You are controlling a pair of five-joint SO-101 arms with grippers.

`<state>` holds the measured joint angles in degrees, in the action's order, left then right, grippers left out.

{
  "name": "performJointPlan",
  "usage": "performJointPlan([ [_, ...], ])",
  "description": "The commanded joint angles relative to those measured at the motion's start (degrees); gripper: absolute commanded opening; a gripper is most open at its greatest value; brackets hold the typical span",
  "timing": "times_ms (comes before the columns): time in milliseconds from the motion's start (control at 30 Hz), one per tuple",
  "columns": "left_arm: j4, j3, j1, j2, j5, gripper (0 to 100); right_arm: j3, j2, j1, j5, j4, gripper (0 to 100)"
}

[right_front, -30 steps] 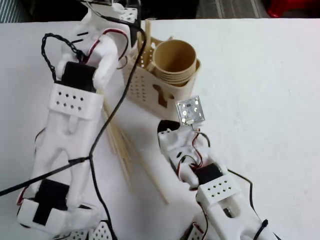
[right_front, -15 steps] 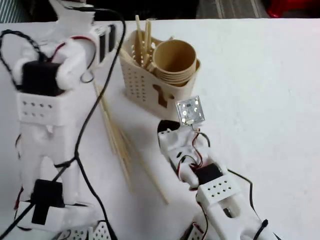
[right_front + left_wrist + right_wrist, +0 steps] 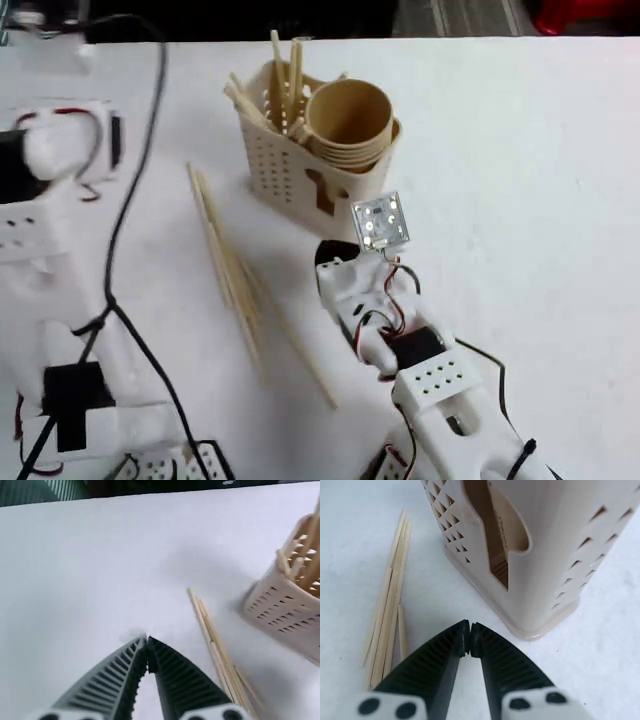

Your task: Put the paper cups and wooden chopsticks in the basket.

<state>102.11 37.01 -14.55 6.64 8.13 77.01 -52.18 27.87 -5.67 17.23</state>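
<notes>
A white worktop (image 3: 520, 150) seen from above, with 2 white robot arms reaching in from the near edge. A beige perforated basket (image 3: 290, 175) stands upright near the far side. Inside it sits a nested stack of tan paper cups (image 3: 350, 120). Beside the cups, several wooden chopsticks (image 3: 283, 70) stand on end and stick up above the rim.

The right arm (image 3: 400, 340) lies low over the middle of the worktop, with a small square light board (image 3: 380, 222) mounted above its wrist. Its gripper (image 3: 469, 632) is clenched, the 2 black ribbed fingers meeting at the tips with nothing between them. The basket is just ahead of those tips, close but not touching, and its side with the cut-out handle faces the gripper. A loose bundle of chopsticks (image 3: 227, 265) lies flat on the worktop next to this gripper, on the side toward the other arm. It runs roughly parallel to the fingers, and 1 stick is splayed away from the rest.

The left arm (image 3: 50, 250) stands at the left edge of the worktop. Its gripper (image 3: 147, 645) is also clenched and empty, its tips pressed together and hanging over bare white surface. The loose chopsticks lie ahead of it and off to the basket side, apart from the fingers. The basket stands farther off again, to the right of the far part of the sticks.
</notes>
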Motion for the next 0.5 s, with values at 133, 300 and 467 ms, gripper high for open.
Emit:
performJointPlan([
  [133,-0.97,-15.65,-4.79,13.58,6.68,2,-0.18,-0.22,2.33,0.79,0.57,2.1],
  [300,-7.82,-38.95,-4.79,27.38,6.68,2,-0.26,-0.4,4.88,2.2,2.86,2.1],
  [467,-20.31,-66.46,-5.41,37.05,6.59,2,-4.84,-0.13,7.6,5.19,11.21,2.2],
])
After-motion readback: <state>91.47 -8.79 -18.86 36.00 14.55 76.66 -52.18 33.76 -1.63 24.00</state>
